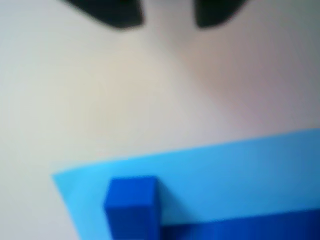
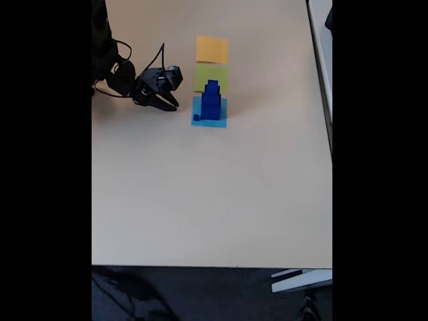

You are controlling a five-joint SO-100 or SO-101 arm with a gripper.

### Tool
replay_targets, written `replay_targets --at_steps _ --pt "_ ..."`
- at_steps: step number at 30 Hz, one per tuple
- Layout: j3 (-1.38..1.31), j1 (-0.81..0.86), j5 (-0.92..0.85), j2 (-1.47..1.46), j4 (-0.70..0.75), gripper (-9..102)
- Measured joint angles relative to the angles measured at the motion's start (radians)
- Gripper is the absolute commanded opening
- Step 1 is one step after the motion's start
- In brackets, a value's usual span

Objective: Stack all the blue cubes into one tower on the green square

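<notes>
**Blue tower on the light-blue square, claw parted beside it**

In the fixed view the tower (image 2: 211, 103) of blue cubes stood stepped, widest at the base, on the light-blue square (image 2: 221, 122), not on the green square (image 2: 211, 72) just behind it at 12 o'clock. A tiny cube (image 2: 196, 118) sat apart on the light-blue square's edge, at about 8 o'clock from the tower. The orange square (image 2: 212, 49) lay farther out at 12 o'clock. The gripper (image 2: 167, 104) hung at 9 o'clock, near the tower, fingers parted and empty. The blurred wrist view showed a small cube (image 1: 132, 205) on the light-blue square, dark fingertips (image 1: 112, 12) spread above the table (image 1: 150, 90).
</notes>
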Motion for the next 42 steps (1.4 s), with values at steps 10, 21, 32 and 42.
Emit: replay_targets --at_steps 10,21,32,42 --pt "-0.04 0.017 0.006 -0.084 -0.066 4" --pt "-0.123 0.031 0.006 -0.193 -0.123 4" --pt "-0.16 0.028 0.018 -0.207 -0.123 7" --pt "-0.183 0.028 -0.028 -0.215 -0.132 3"
